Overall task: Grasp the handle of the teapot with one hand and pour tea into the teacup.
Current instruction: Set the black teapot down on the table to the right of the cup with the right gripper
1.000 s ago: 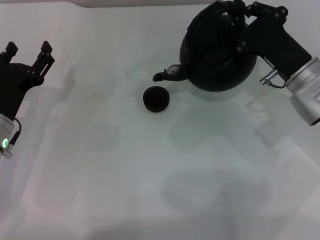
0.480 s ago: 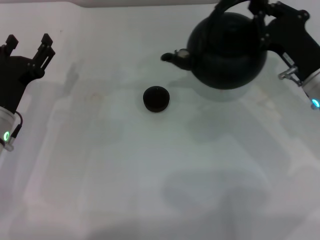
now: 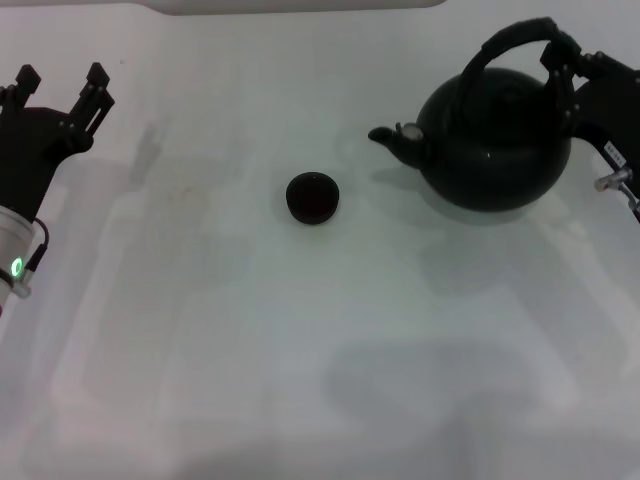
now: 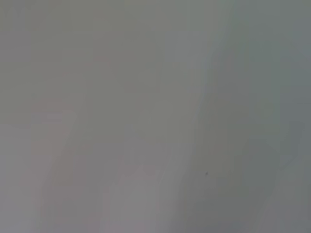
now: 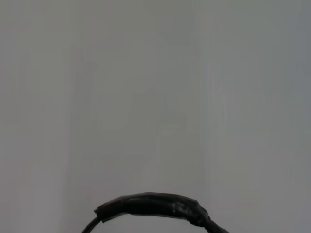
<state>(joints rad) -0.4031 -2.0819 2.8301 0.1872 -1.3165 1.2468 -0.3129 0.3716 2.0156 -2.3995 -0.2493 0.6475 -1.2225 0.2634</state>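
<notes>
While the left gripper [image 3: 58, 88] hangs at the far left edge of the white table [image 3: 250, 340], its 2 fingers stand spread apart with nothing between them, and a small green light glows on the arm just behind it. Its wrist view shows only blank pale surface.

Toward the middle, slightly to the far side, the teacup [image 3: 312, 197] sits upright on the table by itself, well apart from the left gripper. Whether it holds any liquid cannot be told.

Right of the teacup is the teapot [image 3: 492, 138], upright, its short spout pointing left toward the cup but with a clear gap of table between them. Whether its base touches the table or floats just above it cannot be told. The handle [image 3: 505, 42] arches over the top of the pot.

At the far right edge, the right gripper [image 3: 565, 68] is clenched on the right end of the handle. The right wrist view shows the wrapped top of the handle [image 5: 153, 206] close against pale background.
</notes>
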